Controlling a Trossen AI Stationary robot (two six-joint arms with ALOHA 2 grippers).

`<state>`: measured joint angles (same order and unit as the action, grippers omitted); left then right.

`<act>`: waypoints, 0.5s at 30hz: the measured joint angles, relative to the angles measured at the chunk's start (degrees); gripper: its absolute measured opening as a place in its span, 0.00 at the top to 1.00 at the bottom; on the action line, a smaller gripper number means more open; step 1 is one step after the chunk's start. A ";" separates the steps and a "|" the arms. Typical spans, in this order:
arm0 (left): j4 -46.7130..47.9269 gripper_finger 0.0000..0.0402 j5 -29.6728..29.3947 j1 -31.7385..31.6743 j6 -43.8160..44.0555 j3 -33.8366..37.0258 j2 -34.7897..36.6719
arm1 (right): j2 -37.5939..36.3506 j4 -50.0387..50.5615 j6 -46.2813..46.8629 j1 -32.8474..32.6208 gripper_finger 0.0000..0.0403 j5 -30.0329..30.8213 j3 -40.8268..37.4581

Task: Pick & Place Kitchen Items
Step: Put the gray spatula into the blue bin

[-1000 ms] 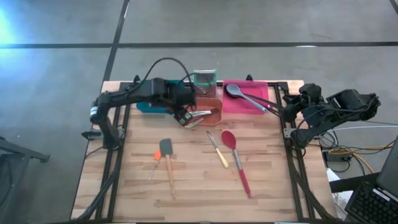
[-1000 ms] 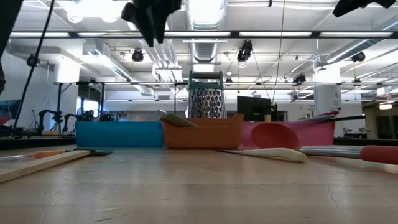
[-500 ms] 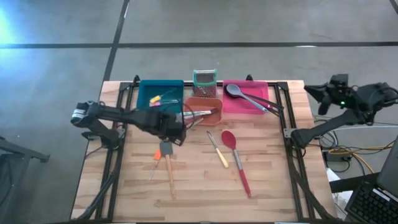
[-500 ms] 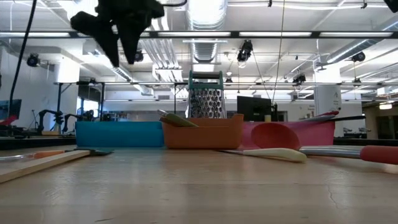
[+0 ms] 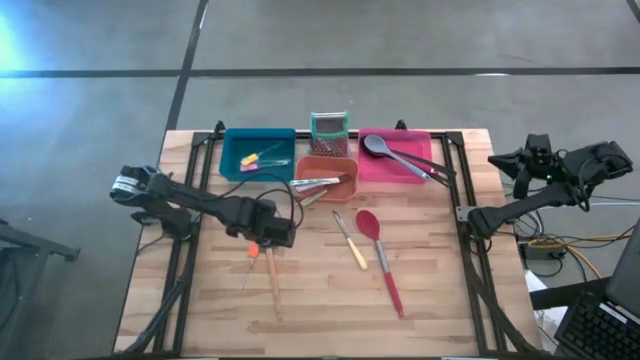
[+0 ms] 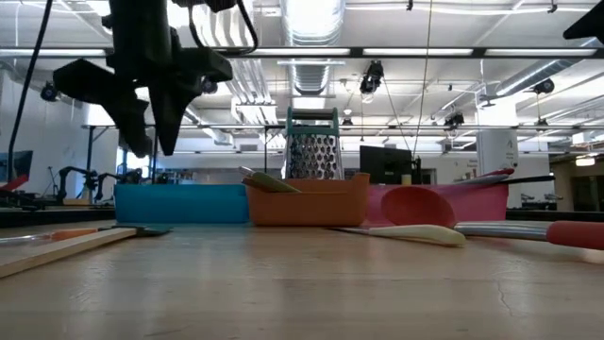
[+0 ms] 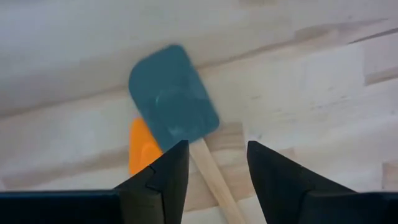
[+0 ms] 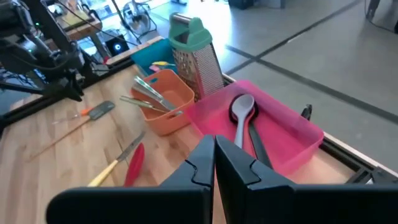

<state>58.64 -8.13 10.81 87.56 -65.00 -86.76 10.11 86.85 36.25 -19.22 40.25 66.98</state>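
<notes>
Left arm has swung off the bins at the back of the desk (image 5: 430, 300) and is now out over the front-left area; a second ago it was over the orange bin (image 5: 335, 176), so that drop looks done and it's on to the next pickup. Right arm has pulled back too and now sits folded off the right edge, idle.

Bins: blue bin (image 5: 232, 160) has a few small coloured-handle tools, orange bin has metal cutlery sticking out, pink bin (image 5: 420, 175) has the grey spoon (image 5: 378, 146) and a black utensil. Still loose on the desk: red spoon (image 5: 378, 253), a cream-handled utensil (image 5: 350, 240), the grey spatula (image 7: 172, 99) with wooden handle, and a small orange-handled tool (image 7: 140, 146) tucked just beside it.

Left gripper (image 7: 216, 163) hangs above the spatula, well clear of the desk in the low view. Fingers (image 7: 171, 171) are parted, nothing between them, touching nothing; the spatula neck sits in line with the gap. My read: spatula is the next target, needs a straight descent. Risk: the orange tool lies so close it could get caught in the same pinch.

Right gripper (image 8: 214, 163): fingers clenched together, empty.
</notes>
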 joint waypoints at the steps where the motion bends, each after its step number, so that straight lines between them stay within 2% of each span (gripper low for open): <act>1: -0.51 0.59 0.59 0.25 0.91 0.40 0.00 | -0.50 -0.04 0.01 0.04 0.98 0.00 -0.42; 15: -13.04 0.60 7.35 4.80 13.81 11.11 -0.17 | -2.18 -0.09 0.09 0.00 0.98 0.09 -2.32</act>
<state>45.61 -0.78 15.61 101.38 -53.89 -86.94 7.93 86.76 36.34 -19.22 40.34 64.66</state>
